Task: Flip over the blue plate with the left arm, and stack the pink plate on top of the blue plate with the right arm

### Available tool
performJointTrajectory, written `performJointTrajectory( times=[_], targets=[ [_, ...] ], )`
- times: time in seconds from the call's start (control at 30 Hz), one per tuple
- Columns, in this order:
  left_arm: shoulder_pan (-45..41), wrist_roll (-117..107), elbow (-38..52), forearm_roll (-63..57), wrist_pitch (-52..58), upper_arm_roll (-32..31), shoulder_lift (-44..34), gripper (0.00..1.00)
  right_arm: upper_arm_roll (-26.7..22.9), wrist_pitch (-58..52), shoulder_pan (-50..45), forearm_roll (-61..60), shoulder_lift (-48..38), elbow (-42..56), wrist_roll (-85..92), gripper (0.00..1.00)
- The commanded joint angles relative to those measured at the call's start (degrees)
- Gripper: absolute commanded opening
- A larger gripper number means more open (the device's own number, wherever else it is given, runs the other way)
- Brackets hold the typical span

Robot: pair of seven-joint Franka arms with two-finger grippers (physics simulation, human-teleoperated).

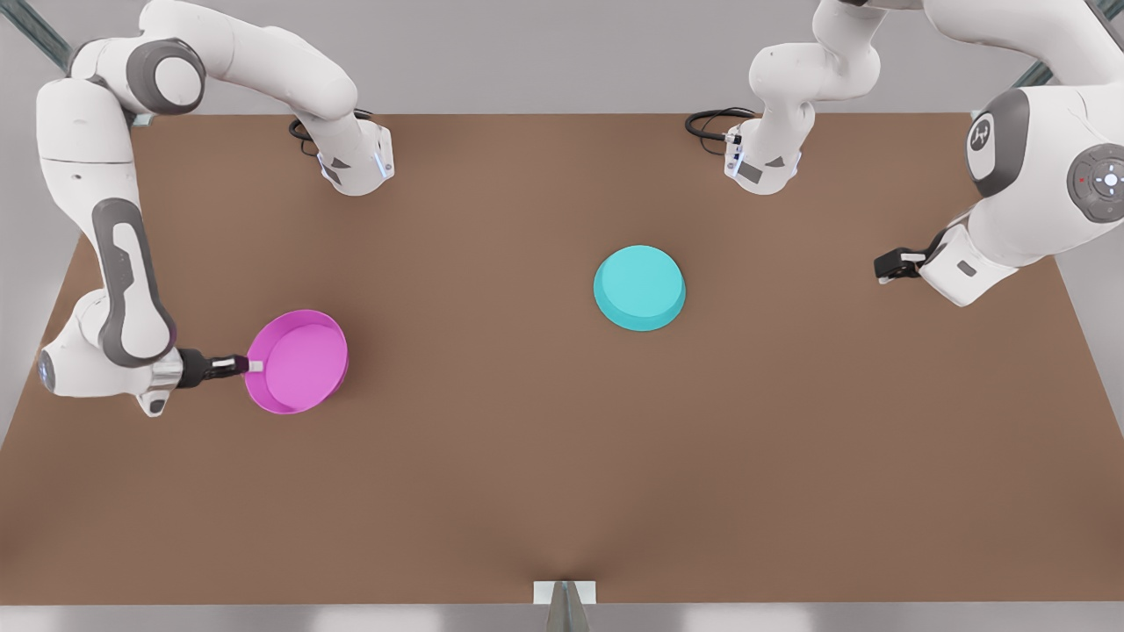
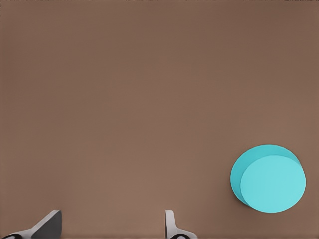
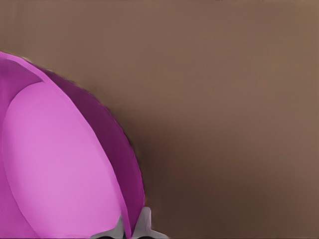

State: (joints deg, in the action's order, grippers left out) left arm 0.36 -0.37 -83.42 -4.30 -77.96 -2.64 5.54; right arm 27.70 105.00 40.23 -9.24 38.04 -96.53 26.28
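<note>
The right gripper (image 1: pixel 250 365), a small black two-finger tool on a white jointed arm with grey joint covers, sits at the edge of the pink plate (image 1: pixel 299 362) that faces the front view's left; its pale fingertips (image 3: pixel 143 225) are pinched together on the plate's thin upright rim, one inside the wall and one outside. The pink plate is a round, shallow magenta dish with a smooth matte surface, a flat lighter base and a darker low wall; it stands open side up and looks tilted, well off toward the front view's left of the blue plate (image 1: pixel 639 287). The blue plate is the same round, shallow shape in plain cyan, lying upside down on the table (image 1: pixel 544 456) with its flat base up and its rim down, so the wall flares outward to the tabletop. The table is a flat, even brown sheet with a faint matte grain. The left gripper (image 1: pixel 887 264) hangs above the table, well apart from the blue plate on the front view's right, its two grey fingers (image 2: pixel 171 224) spread wide with nothing between them, and its arm waits there.
</note>
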Motion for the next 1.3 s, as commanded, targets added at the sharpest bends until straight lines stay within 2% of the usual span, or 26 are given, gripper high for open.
performJointTrajectory(
  times=[0.0, 0.03, 0.17, 0.27, 0.47, 0.53, 0.63, 0.9, 1.07, 1.27],
  targets=[
    [0.0, 0.0, 0.0, 0.0, 0.0, 0.0, 0.0, 1.00, 1.0, 0.1, 0.0, 0.5, -0.1, -0.1, -0.8, 0.21],
    [0.0, 0.0, -0.1, 0.0, 0.0, 0.0, 0.0, 1.00, 2.6, 0.3, -1.6, 1.1, -0.5, -0.1, -2.7, 0.21],
    [0.0, 0.0, 0.0, 0.0, 0.0, 0.0, 0.0, 1.00, 3.2, 3.4, -15.5, 0.9, -0.7, 0.4, -12.4, 0.21],
    [0.0, 0.0, -0.1, 0.0, 0.1, 0.0, 0.0, 1.00, 6.5, 8.2, -23.5, 0.5, -0.7, 0.6, -23.0, 0.21],
    [0.0, -0.1, 0.0, 0.0, 0.1, 0.0, 0.0, 1.00, 6.6, 22.6, -45.7, 0.4, -0.6, 0.6, -49.0, 0.21],
    [0.0, -0.1, 0.0, 0.0, 0.1, 0.0, 0.0, 1.00, 6.6, 23.9, -50.9, 0.4, -0.7, 0.6, -53.5, 0.21],
    [0.0, -0.1, 0.0, 0.0, 0.1, 0.0, 0.0, 1.00, 8.5, 25.2, -53.7, 0.4, -0.8, 0.0, -54.8, 0.21],
    [0.0, 0.0, -0.1, 0.0, 0.1, 0.0, 0.0, 1.00, 8.4, 32.2, -60.9, 0.5, -0.1, -0.9, -58.6, 0.21],
    [0.0, -0.1, -0.1, 0.0, 0.2, 0.0, 0.0, 1.00, 8.4, 33.0, -60.4, 0.6, 0.0, -4.5, -58.6, 0.21],
    [0.0, 0.0, -0.1, 0.0, 0.2, 0.0, 0.1, 1.00, 8.4, 34.7, -62.2, 0.7, 1.0, -3.9, -58.7, 0.21]
  ],
)
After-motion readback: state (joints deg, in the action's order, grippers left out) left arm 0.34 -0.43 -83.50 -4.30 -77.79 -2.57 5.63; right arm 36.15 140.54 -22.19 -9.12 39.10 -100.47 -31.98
